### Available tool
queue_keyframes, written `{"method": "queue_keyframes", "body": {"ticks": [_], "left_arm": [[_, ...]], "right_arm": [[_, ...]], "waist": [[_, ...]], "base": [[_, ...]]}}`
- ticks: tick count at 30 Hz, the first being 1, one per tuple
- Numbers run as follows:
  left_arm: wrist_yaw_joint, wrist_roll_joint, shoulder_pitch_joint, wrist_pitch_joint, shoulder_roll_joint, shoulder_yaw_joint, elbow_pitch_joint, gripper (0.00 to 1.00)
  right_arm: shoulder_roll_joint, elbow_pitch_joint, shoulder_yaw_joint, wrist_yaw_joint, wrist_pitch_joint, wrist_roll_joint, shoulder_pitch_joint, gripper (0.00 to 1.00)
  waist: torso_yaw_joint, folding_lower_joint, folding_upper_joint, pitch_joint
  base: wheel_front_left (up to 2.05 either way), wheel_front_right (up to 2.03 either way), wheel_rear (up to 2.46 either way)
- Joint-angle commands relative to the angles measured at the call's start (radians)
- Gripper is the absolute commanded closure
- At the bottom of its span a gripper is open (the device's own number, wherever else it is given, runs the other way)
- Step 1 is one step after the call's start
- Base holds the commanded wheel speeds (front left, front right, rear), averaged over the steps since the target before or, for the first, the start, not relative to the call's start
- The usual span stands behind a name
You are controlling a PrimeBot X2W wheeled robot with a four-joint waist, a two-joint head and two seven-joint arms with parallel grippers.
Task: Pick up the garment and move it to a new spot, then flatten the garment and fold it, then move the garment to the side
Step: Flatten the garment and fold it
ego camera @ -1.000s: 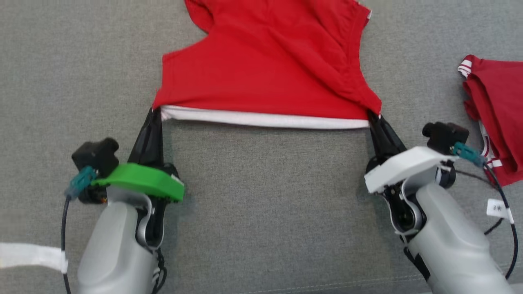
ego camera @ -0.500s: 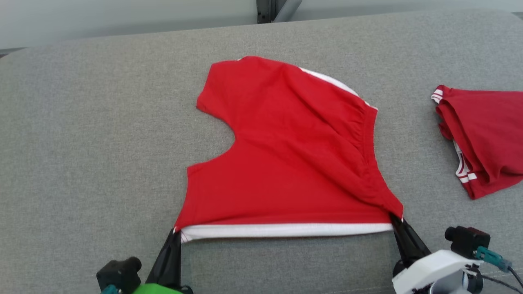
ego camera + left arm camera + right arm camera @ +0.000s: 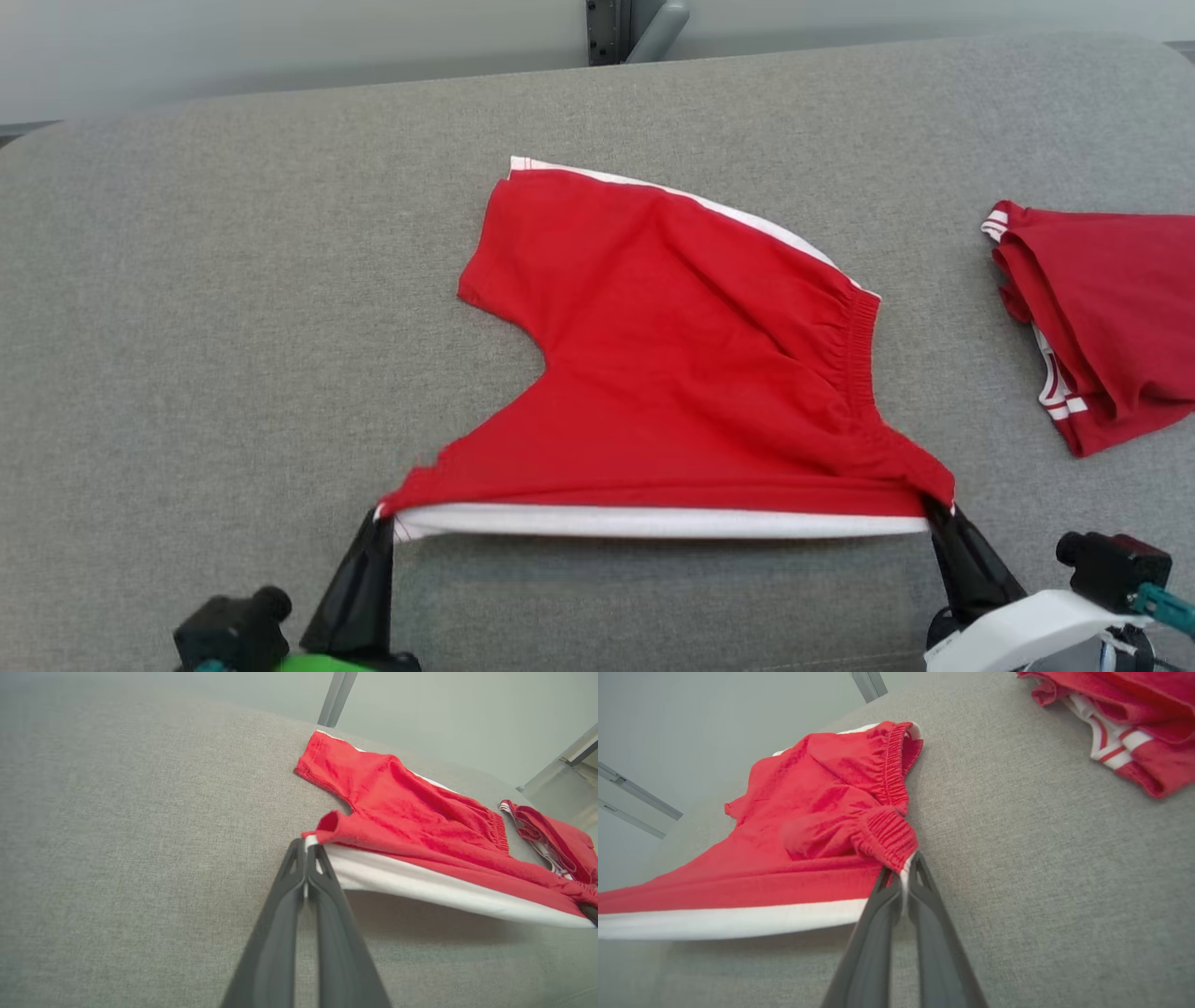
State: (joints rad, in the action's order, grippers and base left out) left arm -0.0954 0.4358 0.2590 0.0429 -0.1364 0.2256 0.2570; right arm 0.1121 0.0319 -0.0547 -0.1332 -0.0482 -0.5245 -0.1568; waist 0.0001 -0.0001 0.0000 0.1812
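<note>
Head view: garment (image 3: pixel 691 373), white edge (image 3: pixel 653 521) lifted; grey surface (image 3: pixel 205 327) spreads left.

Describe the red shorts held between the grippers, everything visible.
The red shorts look like soft knit fabric, with a gathered elastic waistband on the robot's right, a curved crotch notch on the left and a white side stripe along the near edge. That edge is stretched taut and raised off the grey surface, pinched at one end by the left gripper and at the other by the right gripper. The far part lies creased on the surface.
</note>
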Motion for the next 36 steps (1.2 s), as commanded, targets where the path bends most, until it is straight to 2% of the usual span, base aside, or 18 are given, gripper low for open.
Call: {"method": "queue_keyframes", "body": {"ticks": [1,7,11,16,21,27,31,32,33,34,35,36], "left_arm": [[0.004,-0.014,-0.069,-0.007,-0.024,-0.024,0.009,1.0],[0.037,-0.063,-0.282,0.009,-0.058,-0.017,-0.011,1.0],[0.066,-0.071,-0.458,0.015,-0.06,-0.011,-0.073,1.0],[0.102,-0.062,-0.665,0.011,-0.044,-0.005,-0.216,1.0],[0.138,-0.051,-0.832,0.007,-0.027,0.006,-0.401,1.0],[0.166,-0.045,-0.968,-0.041,-0.014,0.012,-0.593,1.0],[0.173,-0.038,-1.015,-0.069,-0.003,0.011,-0.671,1.0],[0.175,-0.036,-1.028,-0.075,0.0,0.014,-0.697,1.0],[0.177,-0.033,-1.038,-0.088,0.004,0.013,-0.719,0.77],[0.181,-0.03,-1.048,-0.098,0.004,0.014,-0.738,0.4],[0.184,-0.027,-1.056,-0.112,0.007,0.015,-0.754,0.0],[0.185,-0.028,-1.059,-0.125,0.008,0.016,-0.769,0.0]], "right_arm": [[0.0,-0.023,0.035,0.005,0.0,0.024,0.028,1.0],[-0.035,-0.072,0.081,0.005,-0.005,0.07,0.172,1.0],[-0.049,-0.052,0.08,0.004,-0.009,0.103,0.301,1.0],[-0.057,0.034,0.082,0.004,-0.015,0.126,0.452,1.0],[-0.059,0.154,0.053,0.004,-0.032,0.089,0.571,1.0],[-0.059,0.269,0.002,0.003,-0.076,0.068,0.659,1.0],[-0.059,0.308,-0.023,0.003,-0.096,0.055,0.681,1.0],[-0.059,0.314,-0.032,0.003,-0.105,0.046,0.689,0.73],[-0.06,0.32,-0.042,0.003,-0.113,0.043,0.694,0.29],[-0.06,0.322,-0.053,0.003,-0.122,0.052,0.696,0.0],[-0.06,0.322,-0.064,0.003,-0.132,0.053,0.695,0.0],[-0.06,0.317,-0.072,0.003,-0.144,0.061,0.693,0.0]], "waist": [[-0.004,0.0001,0.0,0.029],[-0.029,0.0001,0.0,0.128],[-0.05,0.0001,0.0,0.201],[-0.067,0.0001,0.0,0.269],[-0.081,0.0001,0.0,0.317],[-0.095,0.0001,0.0,0.339],[-0.098,0.0001,0.0,0.34],[-0.098,0.0001,0.0,0.34],[-0.099,0.0001,0.0,0.338],[-0.101,0.0001,0.0,0.337],[-0.102,0.0001,0.0,0.335],[-0.104,0.0001,0.0,0.333]], "base": [[0.0,0.0,0.0],[0.0,0.0,0.0],[0.0,0.0,0.0],[0.0,0.0,0.0],[0.0,0.0,0.0],[0.0,0.0,0.0],[0.0,0.0,0.0],[0.0,0.0,0.0],[0.0,0.0,0.0],[0.0,0.0,0.0],[0.0,0.0,0.0],[0.0,0.0,0.0]]}}
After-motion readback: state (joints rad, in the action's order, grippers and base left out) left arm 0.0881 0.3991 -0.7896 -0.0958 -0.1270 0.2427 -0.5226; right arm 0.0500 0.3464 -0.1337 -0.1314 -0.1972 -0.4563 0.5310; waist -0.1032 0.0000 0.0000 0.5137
